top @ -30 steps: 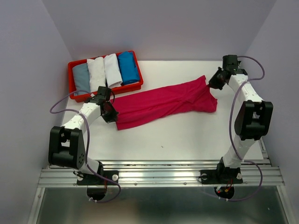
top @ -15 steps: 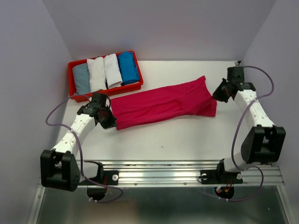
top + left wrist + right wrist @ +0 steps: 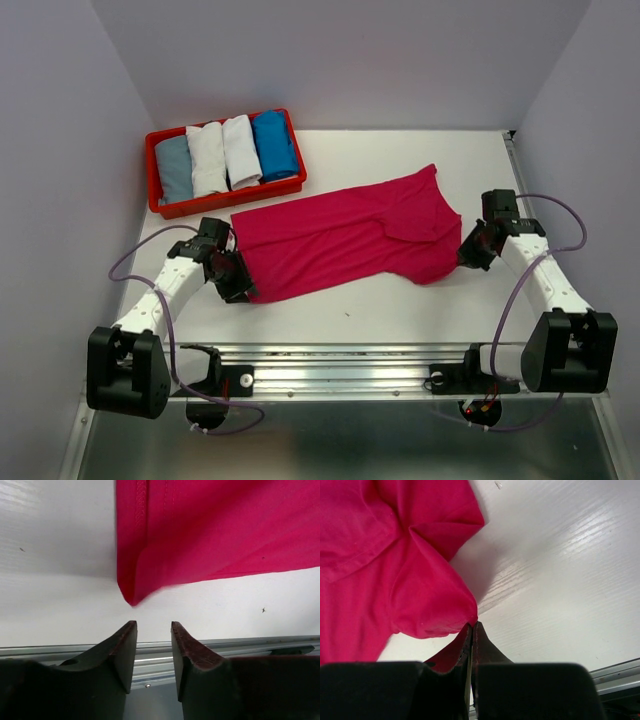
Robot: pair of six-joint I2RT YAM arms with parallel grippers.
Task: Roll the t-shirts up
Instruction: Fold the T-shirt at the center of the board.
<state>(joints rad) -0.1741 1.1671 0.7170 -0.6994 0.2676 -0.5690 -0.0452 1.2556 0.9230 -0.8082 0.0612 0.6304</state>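
Note:
A magenta-pink t-shirt lies spread flat across the middle of the white table. My left gripper sits at the shirt's near-left corner. In the left wrist view it is open, and the folded corner of the t-shirt lies just beyond the fingertips, free of them. My right gripper is at the shirt's right end. In the right wrist view it is shut on a bunched edge of the t-shirt.
A red tray at the back left holds several rolled t-shirts: a grey-blue one, two white ones and a bright blue one. A metal rail runs along the table's near edge. Walls close in on both sides.
Both grippers drew back toward the near edge, dragging the pink shirt nearer and flatter. The left gripper has opened and let go of its corner; the right stays shut on the cloth.

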